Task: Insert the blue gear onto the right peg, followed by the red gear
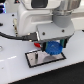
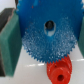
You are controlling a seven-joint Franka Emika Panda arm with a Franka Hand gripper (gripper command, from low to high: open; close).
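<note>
Claw pinching the blue gear over the grey plate

The gripper points straight down from the bulky white arm, its dark fingers pressed against the rim of the flat round bright-blue plastic gear, held low over the black-rimmed grey rectangular plate. In the wrist view the blue gear fills the frame, and the smaller round red plastic gear lies just beyond its edge on the white table. The peg stands on the left part of the plate.

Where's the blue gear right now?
In the exterior view, the blue gear sits between the gripper fingers just above the grey plate, near its right end.
</note>
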